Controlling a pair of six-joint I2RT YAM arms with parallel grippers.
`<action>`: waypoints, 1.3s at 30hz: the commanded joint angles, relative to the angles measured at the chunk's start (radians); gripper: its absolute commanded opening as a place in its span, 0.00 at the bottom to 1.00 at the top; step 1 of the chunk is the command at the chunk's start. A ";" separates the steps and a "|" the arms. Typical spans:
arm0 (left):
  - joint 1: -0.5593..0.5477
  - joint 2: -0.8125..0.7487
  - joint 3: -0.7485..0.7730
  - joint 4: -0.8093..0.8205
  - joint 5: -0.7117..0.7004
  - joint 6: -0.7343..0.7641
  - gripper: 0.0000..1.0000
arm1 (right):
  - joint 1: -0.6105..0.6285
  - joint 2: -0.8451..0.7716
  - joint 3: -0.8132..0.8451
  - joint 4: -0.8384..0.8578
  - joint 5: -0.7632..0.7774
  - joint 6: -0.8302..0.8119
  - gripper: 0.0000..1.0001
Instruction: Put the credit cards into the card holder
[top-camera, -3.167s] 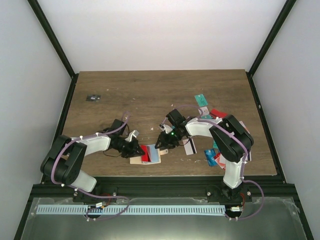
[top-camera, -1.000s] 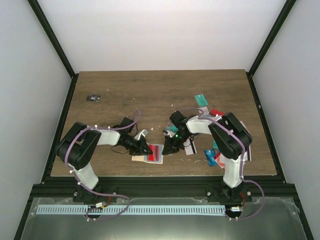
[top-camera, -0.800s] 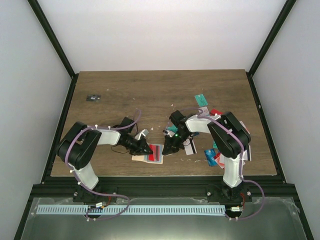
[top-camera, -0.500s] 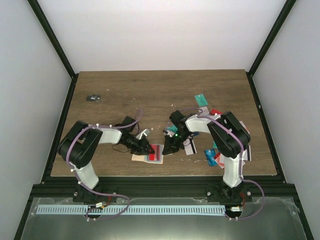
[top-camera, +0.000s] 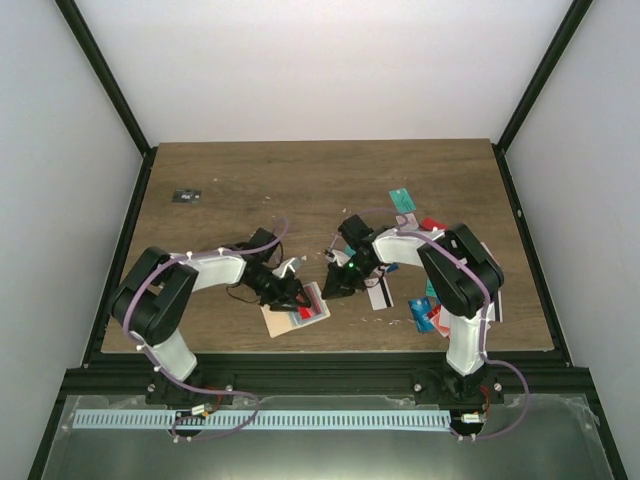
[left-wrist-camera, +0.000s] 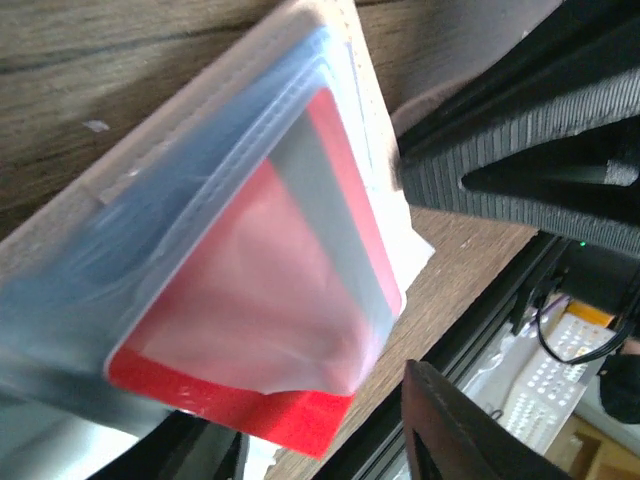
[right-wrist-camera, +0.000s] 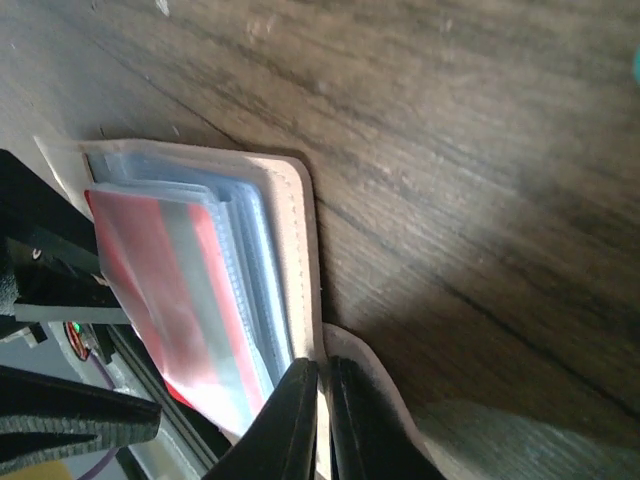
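The small beige-tan folding card holder lies open and slanted on the near middle of the dark, grained wooden table, between the two arms. Its cover looks like soft matte leather with a stitched, rounded rim. Inside is a stack of clear plastic sleeves, glossy and slightly milky, fanned so their edges step one past the other. A flat red plastic card with a pale grey band sits in the topmost sleeve, one end showing bare red past the sleeve's mouth.

The left gripper is low over the holder's left part with its jaws apart. In the left wrist view one ribbed black finger is beside the sleeve's edge and the other, smooth one is lower, with nothing clamped between them. The right gripper comes in from the right, its two slim black fingers drawn together on the holder's pale beige edge, which shows as a thin strip between them.

The loose credit cards — thin, hard-edged rectangles in teal, red, blue and white — lie scattered and partly overlapping on the right of the table, beside the right arm. One teal card lies farthest back, and a white card with a black stripe is just right of the right gripper. A tiny dark flat object lies at the far left.
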 joint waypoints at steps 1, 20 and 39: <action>-0.002 -0.005 0.019 -0.168 -0.119 0.012 0.47 | -0.022 -0.014 -0.022 0.075 0.155 0.008 0.08; -0.003 -0.190 -0.008 -0.205 -0.209 -0.043 0.28 | -0.022 -0.177 -0.039 0.124 0.009 0.044 0.12; -0.023 -0.016 0.013 0.005 -0.191 -0.102 0.04 | -0.023 -0.091 -0.045 0.161 -0.079 0.050 0.22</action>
